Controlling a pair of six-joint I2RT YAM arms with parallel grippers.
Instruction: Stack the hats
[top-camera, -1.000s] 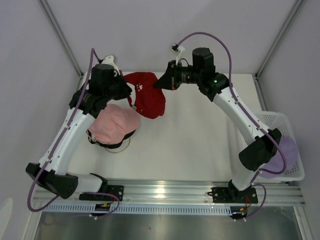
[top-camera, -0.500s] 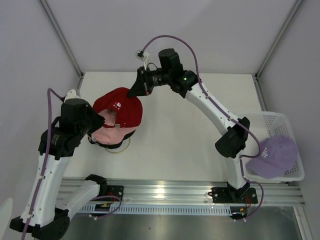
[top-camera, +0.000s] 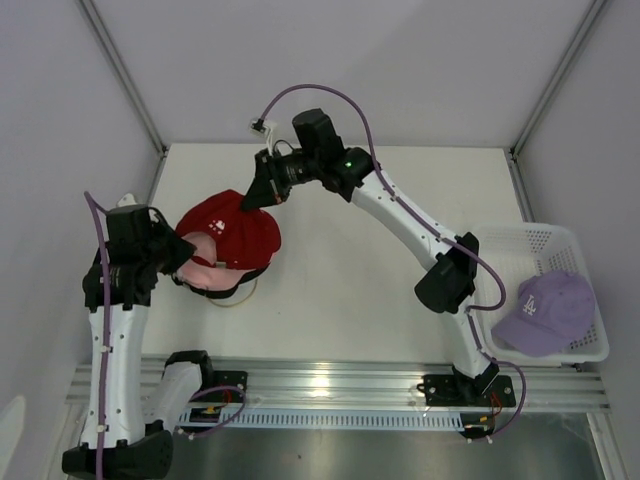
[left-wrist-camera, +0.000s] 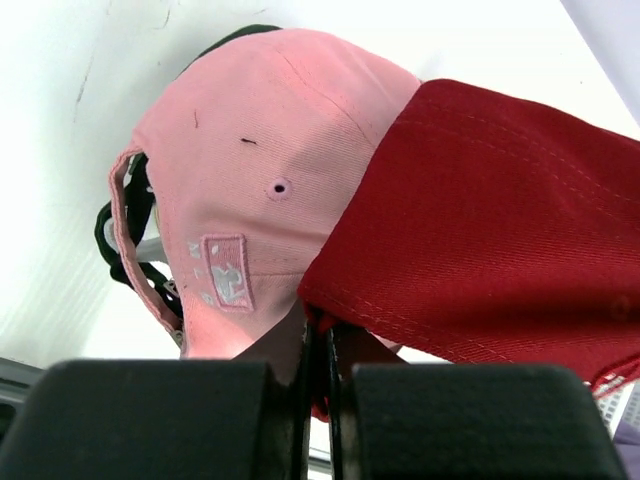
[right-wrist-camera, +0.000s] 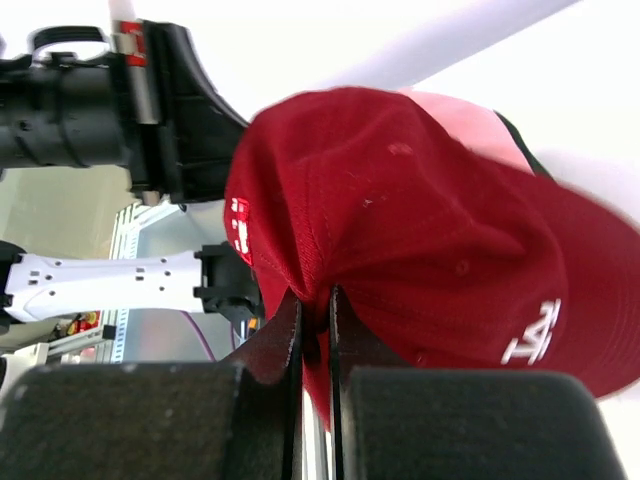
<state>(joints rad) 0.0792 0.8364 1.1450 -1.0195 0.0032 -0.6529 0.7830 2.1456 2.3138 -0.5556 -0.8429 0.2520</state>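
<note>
Left end effector (left-wrist-camera: 318, 345) and right end effector (right-wrist-camera: 313, 315) pinch the red cap (top-camera: 235, 228); releasing unevenly, we could drag it off the pink cap (left-wrist-camera: 260, 140).

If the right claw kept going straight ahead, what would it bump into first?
The red cap it is pinching. Right behind that is probably the pink cap, though depth is unclear.

Surface: flat white tabletop (top-camera: 380, 270). Left side: thin gold wire stand (top-camera: 240, 298) sits on it, mostly hidden under stacked fabric caps (top-camera: 205, 272), red fabric baseball cap (top-camera: 235, 228) topmost. Right edge: white plastic mesh basket (top-camera: 540, 240), well apart from stand; can't tell if it rests fully on the top.
</note>
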